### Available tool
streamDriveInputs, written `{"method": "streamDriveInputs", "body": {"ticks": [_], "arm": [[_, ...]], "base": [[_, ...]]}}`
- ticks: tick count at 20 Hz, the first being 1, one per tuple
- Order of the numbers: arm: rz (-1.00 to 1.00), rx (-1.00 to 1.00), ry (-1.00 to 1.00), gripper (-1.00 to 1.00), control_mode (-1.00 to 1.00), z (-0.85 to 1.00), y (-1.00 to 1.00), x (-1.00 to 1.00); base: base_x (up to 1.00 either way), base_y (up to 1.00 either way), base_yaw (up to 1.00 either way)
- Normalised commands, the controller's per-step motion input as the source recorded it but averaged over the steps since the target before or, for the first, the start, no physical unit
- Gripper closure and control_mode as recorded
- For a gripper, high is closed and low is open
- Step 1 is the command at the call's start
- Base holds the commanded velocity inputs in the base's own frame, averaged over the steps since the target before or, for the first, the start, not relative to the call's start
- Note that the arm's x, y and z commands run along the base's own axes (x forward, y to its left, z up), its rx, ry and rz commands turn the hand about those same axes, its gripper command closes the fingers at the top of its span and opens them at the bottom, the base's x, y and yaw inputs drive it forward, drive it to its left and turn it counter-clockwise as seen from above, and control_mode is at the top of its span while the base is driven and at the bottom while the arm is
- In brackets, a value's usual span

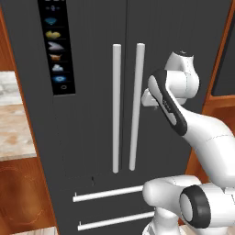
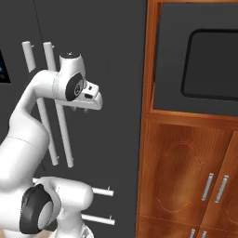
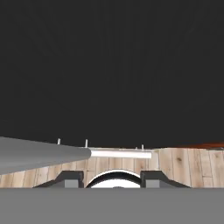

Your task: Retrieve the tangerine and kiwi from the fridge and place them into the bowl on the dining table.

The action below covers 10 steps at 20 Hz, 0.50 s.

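The fridge (image 1: 92, 114), a tall dark grey unit, fills the centre of the left base view with both doors shut, its two long pale bar handles (image 1: 116, 108) standing upright side by side at mid-frame and a panel of blue icons (image 1: 56, 46) running down the upper left. Two pale drawer handles (image 1: 108, 193) cross the lower part of the frame. The gripper (image 2: 86, 108) hangs at the centre left of the right base view, close against the right-hand door and just right of the bar handles, its jaws wide apart and holding nothing. In the hand view its dark finger tips (image 3: 70, 178) rise at the bottom, before a broad dark door face that takes up the upper frame, with a pale drawer handle (image 3: 120, 153) and wood plank floor (image 3: 188, 164) below. To the right of the fridge in the right base view stands reddish wood cabinetry (image 2: 186, 176) with paired metal pulls, and above it a dark built-in appliance panel (image 2: 209, 65). At the left edge of the left base view, a marbled beige counter top (image 1: 13, 124) rests on reddish wood.
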Motion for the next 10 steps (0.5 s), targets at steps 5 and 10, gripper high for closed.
{"method": "streamDriveInputs", "body": {"ticks": [5, 10], "arm": [[0.00, 0.00, 0.00, -1.00, -1.00, 0.00, 0.00, -0.17], [0.00, 0.00, -0.19, -1.00, -1.00, -0.03, 0.00, -0.65]], "base": [[0.00, 0.00, 0.00], [0.00, 0.00, 0.00]]}}
